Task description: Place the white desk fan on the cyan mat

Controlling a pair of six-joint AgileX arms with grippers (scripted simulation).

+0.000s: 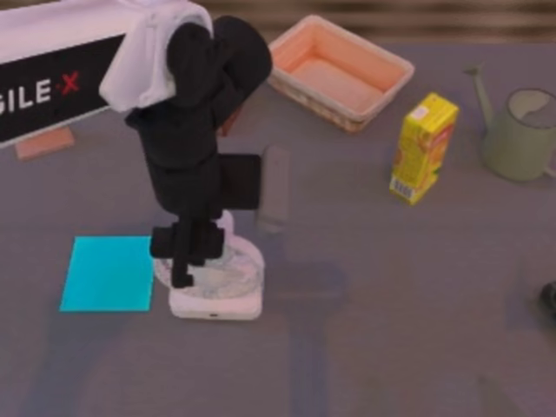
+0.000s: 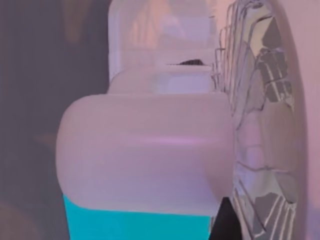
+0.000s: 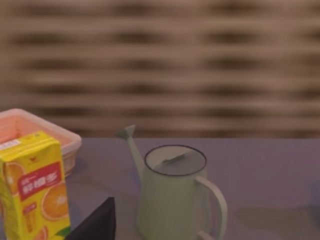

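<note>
Left gripper point(image 1: 187, 252) over white desk fan point(image 1: 228, 282), finger state unclear; fan likely light, rigid, grille fragile; grasp hub; cyan mat point(image 1: 109, 273) just beside

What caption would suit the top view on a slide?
Left gripper poised over the white desk fan, just right of the cyan mat.

My left arm reaches in from the table's far left corner toward the middle of its near half, wrist bent straight down. The left gripper point(image 1: 193, 248) hangs vertically there, its dark fingers point(image 1: 182, 276) pointing at the tabletop. My right arm shows only as a dark tip point(image 1: 549, 298) at the table's right edge.
</note>
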